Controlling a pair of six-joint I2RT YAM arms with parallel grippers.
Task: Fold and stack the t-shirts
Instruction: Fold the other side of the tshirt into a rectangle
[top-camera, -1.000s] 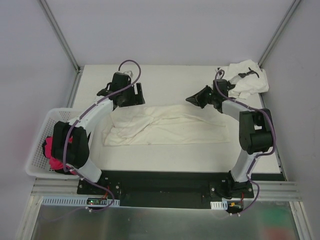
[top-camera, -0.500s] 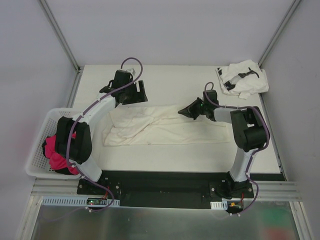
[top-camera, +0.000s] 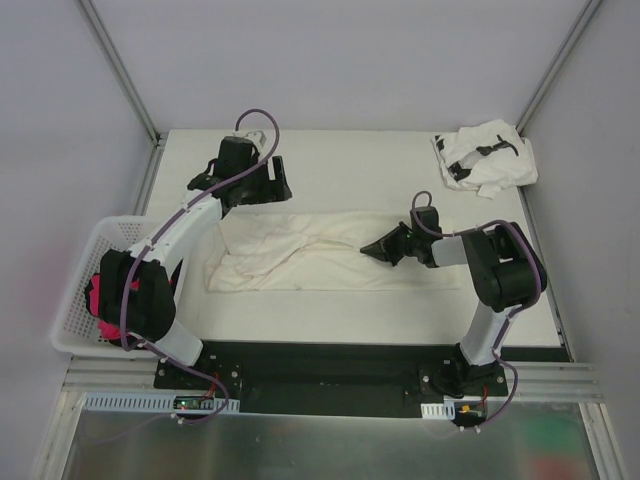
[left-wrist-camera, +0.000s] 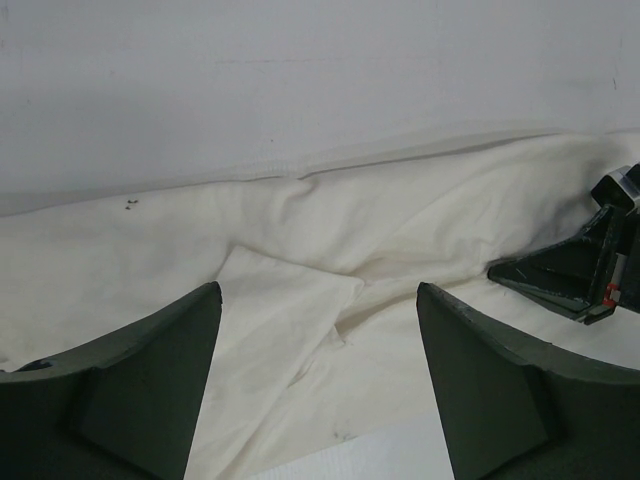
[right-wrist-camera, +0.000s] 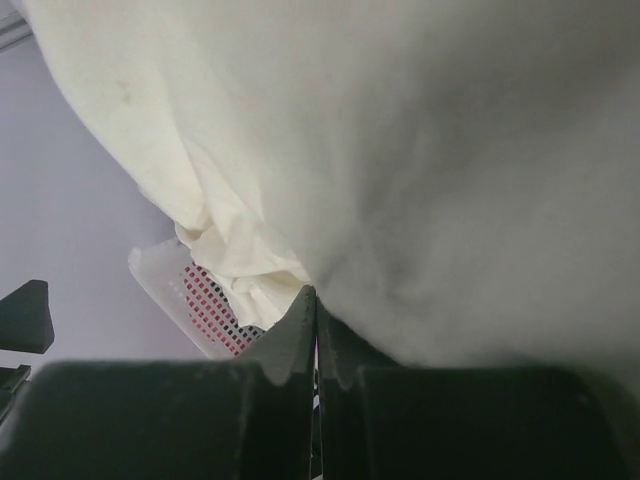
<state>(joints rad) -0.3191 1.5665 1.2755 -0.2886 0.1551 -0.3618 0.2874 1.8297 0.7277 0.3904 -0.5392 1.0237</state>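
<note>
The cream-white t-shirt (top-camera: 330, 255) lies across the middle of the table as a long, rumpled band. My left gripper (top-camera: 272, 192) hovers open over its far left part. In the left wrist view the left gripper (left-wrist-camera: 320, 295) has its fingers wide apart over a folded flap of the cream-white t-shirt (left-wrist-camera: 290, 300), holding nothing. My right gripper (top-camera: 372, 248) is shut and low, its tips against the shirt's middle. In the right wrist view the right gripper (right-wrist-camera: 315, 295) has its tips pressed together at the edge of the cream-white t-shirt (right-wrist-camera: 400, 150). The white t-shirt with black marks (top-camera: 487, 155) sits crumpled at the far right corner.
A white plastic basket (top-camera: 75, 290) with pink cloth (top-camera: 105, 300) in it hangs off the table's left edge beside the left arm. Metal frame posts (top-camera: 125, 75) run along both back corners. The right gripper (left-wrist-camera: 570, 280) shows at the right of the left wrist view.
My right gripper has swung toward the near side and come down onto the middle of the cream-white shirt. The left gripper has drifted slightly to the left and back, still open.
</note>
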